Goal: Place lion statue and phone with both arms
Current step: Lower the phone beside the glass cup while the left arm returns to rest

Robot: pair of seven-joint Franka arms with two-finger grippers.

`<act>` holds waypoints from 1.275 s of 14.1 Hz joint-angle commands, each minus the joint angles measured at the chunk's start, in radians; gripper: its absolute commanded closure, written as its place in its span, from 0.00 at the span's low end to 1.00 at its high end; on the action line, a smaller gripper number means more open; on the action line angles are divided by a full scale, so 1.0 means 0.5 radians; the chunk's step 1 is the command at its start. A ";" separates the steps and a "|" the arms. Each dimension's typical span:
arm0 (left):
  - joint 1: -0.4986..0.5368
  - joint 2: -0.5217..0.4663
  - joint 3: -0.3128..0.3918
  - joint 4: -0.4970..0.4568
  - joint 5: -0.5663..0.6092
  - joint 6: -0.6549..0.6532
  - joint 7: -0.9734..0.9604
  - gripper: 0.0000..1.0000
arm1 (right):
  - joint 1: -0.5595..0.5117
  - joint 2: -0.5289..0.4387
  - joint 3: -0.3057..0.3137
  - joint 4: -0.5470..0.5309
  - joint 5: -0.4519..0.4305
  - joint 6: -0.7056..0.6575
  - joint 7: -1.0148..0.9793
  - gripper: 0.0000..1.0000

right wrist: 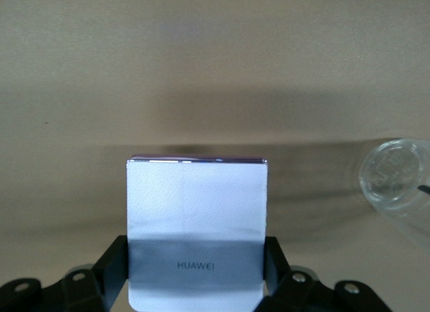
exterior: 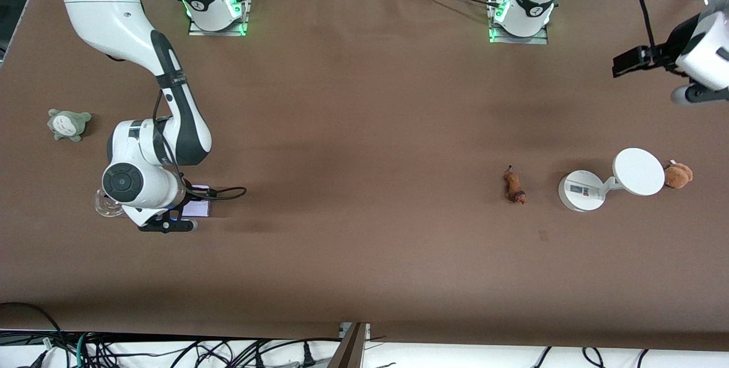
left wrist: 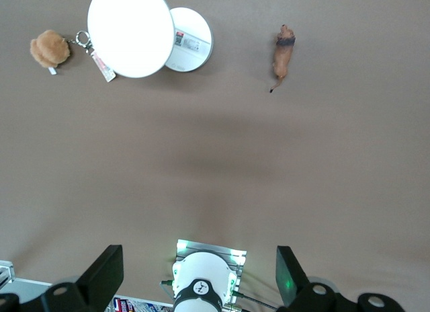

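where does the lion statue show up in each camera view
Front view: the lion statue lies on the table toward the left arm's end, beside the white stand.
Left wrist view: the same figurine, apart from the stand.
Right wrist view: not in it.
Shared landmark: the white stand.

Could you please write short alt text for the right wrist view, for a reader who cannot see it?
A flat pale lavender-white phone marked HUAWEI sits between the black fingers of the right gripper, which close against its two sides over the brown table. A clear round glass stands beside it.
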 commanded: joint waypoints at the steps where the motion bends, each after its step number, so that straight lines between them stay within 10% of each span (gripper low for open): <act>1: 0.095 -0.235 -0.021 -0.394 -0.065 0.290 0.071 0.00 | -0.066 -0.060 0.021 -0.103 0.025 0.090 -0.112 0.74; 16: 0.338 -0.125 -0.003 -0.183 -0.244 0.537 0.335 0.00 | -0.122 0.081 0.021 -0.106 0.022 0.326 -0.125 0.72; 17: 0.335 -0.125 -0.036 -0.180 -0.238 0.539 0.329 0.00 | -0.122 0.078 0.021 -0.103 0.022 0.323 -0.125 0.50; 18: 0.335 -0.125 -0.058 -0.180 -0.226 0.543 0.329 0.00 | -0.119 0.075 0.021 -0.088 0.019 0.311 -0.125 0.00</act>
